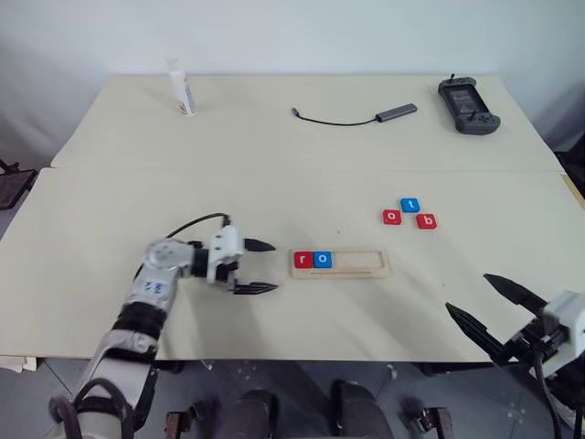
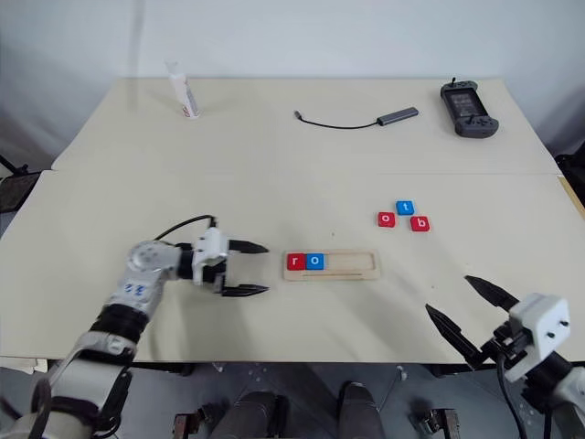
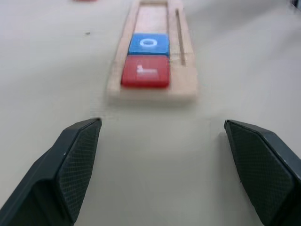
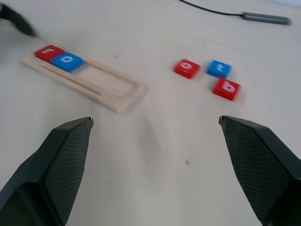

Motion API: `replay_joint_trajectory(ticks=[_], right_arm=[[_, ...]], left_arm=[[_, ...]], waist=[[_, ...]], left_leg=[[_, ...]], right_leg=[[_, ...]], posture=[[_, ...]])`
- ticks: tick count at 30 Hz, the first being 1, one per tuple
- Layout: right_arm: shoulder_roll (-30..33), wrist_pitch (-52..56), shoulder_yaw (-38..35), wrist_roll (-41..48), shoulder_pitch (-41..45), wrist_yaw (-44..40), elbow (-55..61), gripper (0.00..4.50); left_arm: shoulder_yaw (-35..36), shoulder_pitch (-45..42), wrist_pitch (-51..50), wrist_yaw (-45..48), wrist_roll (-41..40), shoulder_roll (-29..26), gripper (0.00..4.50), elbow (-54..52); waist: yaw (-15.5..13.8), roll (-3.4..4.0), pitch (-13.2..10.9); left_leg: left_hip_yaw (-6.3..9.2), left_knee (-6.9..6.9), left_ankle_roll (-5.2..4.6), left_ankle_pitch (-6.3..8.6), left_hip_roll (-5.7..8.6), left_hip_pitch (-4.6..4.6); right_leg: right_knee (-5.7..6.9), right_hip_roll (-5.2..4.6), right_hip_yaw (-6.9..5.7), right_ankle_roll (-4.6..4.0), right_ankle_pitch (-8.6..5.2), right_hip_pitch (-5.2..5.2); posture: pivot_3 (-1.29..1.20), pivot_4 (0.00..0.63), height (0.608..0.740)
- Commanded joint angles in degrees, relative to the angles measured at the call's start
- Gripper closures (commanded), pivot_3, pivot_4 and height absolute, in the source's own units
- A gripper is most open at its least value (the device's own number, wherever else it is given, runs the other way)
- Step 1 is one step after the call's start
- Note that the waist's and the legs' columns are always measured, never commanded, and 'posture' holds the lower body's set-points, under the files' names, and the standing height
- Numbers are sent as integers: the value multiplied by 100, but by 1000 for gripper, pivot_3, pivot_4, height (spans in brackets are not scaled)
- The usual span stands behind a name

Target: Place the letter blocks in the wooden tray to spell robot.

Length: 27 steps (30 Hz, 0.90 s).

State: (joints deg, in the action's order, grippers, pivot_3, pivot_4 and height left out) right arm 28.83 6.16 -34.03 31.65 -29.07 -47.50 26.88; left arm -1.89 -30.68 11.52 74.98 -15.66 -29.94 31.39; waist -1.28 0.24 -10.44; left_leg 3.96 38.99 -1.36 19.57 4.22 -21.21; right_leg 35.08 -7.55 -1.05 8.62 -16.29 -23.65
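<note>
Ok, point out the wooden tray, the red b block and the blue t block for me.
wooden tray [image 1: 366, 262]: left eye view, bare slot floor right of the two seated tiles.
red b block [image 1: 426, 221]: left eye view, middle of its top face.
blue t block [image 1: 410, 205]: left eye view, middle of its top face.

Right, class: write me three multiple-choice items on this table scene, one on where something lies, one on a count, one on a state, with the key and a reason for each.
1. Where is the red r block?
A. at the left end of the wooden tray
B. beside the white bottle
C. loose on the table

2. How many letter blocks lie outside the tray?
A. one
B. three
C. five

3. How does the left gripper stand?
A. shut on a block
B. open and empty
C. shut on the tray

Key: 1 A, the r sits at the tray's left end with the blue o next to it. 2 B, red o, blue t and red b sit on the table. 3 B, its fingers are spread with nothing between.
</note>
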Motion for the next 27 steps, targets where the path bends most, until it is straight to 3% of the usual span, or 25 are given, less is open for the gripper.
replay_joint_trajectory(ticks=[1, 7, 16, 20, 27], right_arm=[[-264, -473, -85, -182, -41, 214, -19, 0], [-253, -422, 385, -400, 686, 574, -303, 0], [1370, 2263, 1891, -829, 4435, 1162, -1770, 0], [1536, 3292, 2607, -1138, 5779, 1280, -2598, 0], [1493, 3976, 2850, -1248, 6334, 1342, -2882, 0]], left_arm=[[592, 489, 17, -211, -364, -277, 71, -569], [1141, 1495, -276, -728, -638, -439, 71, -1607], [1350, 2496, -1005, -1308, -971, -383, 71, -3044], [1405, 2741, -970, -1556, -973, -312, 71, -3357], [1386, 2958, -971, -1801, -979, -240, 71, -3664]], waist=[[-8, 1, 1], [-3, 4, 2], [112, 10, 4], [134, 10, 3], [109, 10, 3]], left_leg=[[1, 1, 0, 0, 0, 3], [1, 0, -1, 3, 1, 10], [14, -2, 18, -2, -15, 7], [16, -3, 17, 2, -10, 0], [18, -5, 3, 10, -1, -11]], right_leg=[[-4, -1, 0, 0, 0, 4], [-6, -3, 5, -1, -1, 5], [1, 2, 5, -24, -12, -8], [-3, -1, -2, -29, -15, -10], [0, -7, -16, -26, -13, -11]], posture=[[0, 150, 740], [0, 150, 740], [0, 150, 740], [0, 150, 740], [0, 150, 740]])
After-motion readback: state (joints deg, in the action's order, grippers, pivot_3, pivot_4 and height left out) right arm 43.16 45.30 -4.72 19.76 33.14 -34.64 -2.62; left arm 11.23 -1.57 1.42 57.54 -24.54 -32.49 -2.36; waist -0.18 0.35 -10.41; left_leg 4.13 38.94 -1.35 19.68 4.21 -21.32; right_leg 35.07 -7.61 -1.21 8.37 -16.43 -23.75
